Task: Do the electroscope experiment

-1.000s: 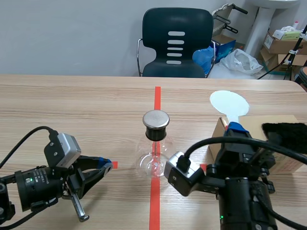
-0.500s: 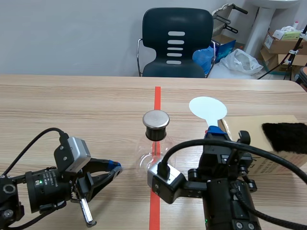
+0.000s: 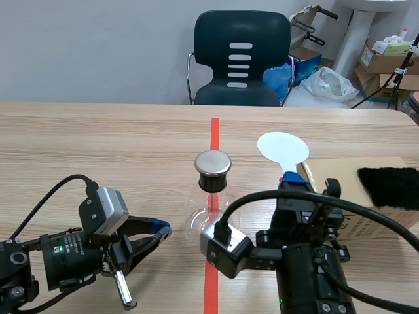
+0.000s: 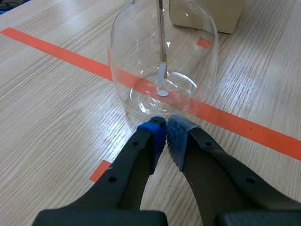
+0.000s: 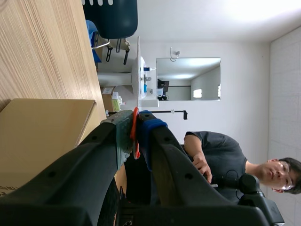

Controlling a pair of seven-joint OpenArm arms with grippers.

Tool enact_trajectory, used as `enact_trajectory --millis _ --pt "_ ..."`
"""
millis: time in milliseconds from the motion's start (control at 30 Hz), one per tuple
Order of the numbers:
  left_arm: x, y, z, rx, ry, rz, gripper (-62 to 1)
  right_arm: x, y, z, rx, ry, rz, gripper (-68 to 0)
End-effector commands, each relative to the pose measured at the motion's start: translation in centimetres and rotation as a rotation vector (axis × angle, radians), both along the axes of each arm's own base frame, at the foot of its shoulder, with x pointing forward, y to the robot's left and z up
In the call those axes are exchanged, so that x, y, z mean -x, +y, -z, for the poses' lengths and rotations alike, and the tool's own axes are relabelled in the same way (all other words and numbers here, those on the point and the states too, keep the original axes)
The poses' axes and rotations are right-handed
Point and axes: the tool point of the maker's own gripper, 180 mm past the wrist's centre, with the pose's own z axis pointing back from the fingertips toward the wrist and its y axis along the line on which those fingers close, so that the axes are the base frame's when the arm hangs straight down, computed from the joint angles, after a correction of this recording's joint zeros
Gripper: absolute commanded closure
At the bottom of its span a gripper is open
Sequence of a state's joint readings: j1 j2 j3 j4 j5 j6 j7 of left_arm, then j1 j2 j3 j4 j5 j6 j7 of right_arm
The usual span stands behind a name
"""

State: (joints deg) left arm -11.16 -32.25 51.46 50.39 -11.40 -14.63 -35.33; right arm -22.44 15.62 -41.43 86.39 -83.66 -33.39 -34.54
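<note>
The electroscope (image 3: 211, 199), a clear glass flask with a round metal cap, stands on the red tape line at the table's middle. My left gripper (image 3: 161, 229) lies low on the table beside it. In the left wrist view the gripper (image 4: 165, 128) is shut on nothing, its tips almost touching the base of the flask (image 4: 162, 61); a thin rod with a foil leaf (image 4: 161, 74) hangs inside. My right gripper (image 3: 292, 178) is shut on the handle of a white round paddle (image 3: 283, 147), raised to the right of the flask. The right wrist view shows the gripper (image 5: 136, 120) clamping the red handle (image 5: 136, 141).
A cardboard box (image 3: 366, 219) sits at the right with a black fur cloth (image 3: 391, 187) on top; the box (image 5: 42, 136) also lies beside my right gripper. A dark chair (image 3: 241, 59) stands behind the table. A person (image 5: 221, 160) shows in the right wrist view.
My right arm swung left with the paddle, bringing the white disc closer to the flask. My left gripper slid forward along the table toward the flask's base.
</note>
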Motion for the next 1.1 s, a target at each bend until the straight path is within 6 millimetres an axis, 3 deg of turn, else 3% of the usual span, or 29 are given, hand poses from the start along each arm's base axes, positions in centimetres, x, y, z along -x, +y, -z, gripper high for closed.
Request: enact_trajectory --millis 0,400,1067 --pt "-0.4 -0.4 -0.9 0.024 -0.022 0.002 -5.5 -0.5 0.0 -1.0 -0.007 -0.033 -0.007 -1.0" --pt "-0.4 -0.4 -0.9 0.026 -0.023 0.002 -5.5 -0.4 1.3 -1.0 -0.004 -0.036 -0.078 -1.0" --pt "-0.4 -0.4 -0.9 0.026 -0.023 0.002 -5.7 -0.3 1.2 -0.9 -0.004 -0.033 -0.078 -1.0"
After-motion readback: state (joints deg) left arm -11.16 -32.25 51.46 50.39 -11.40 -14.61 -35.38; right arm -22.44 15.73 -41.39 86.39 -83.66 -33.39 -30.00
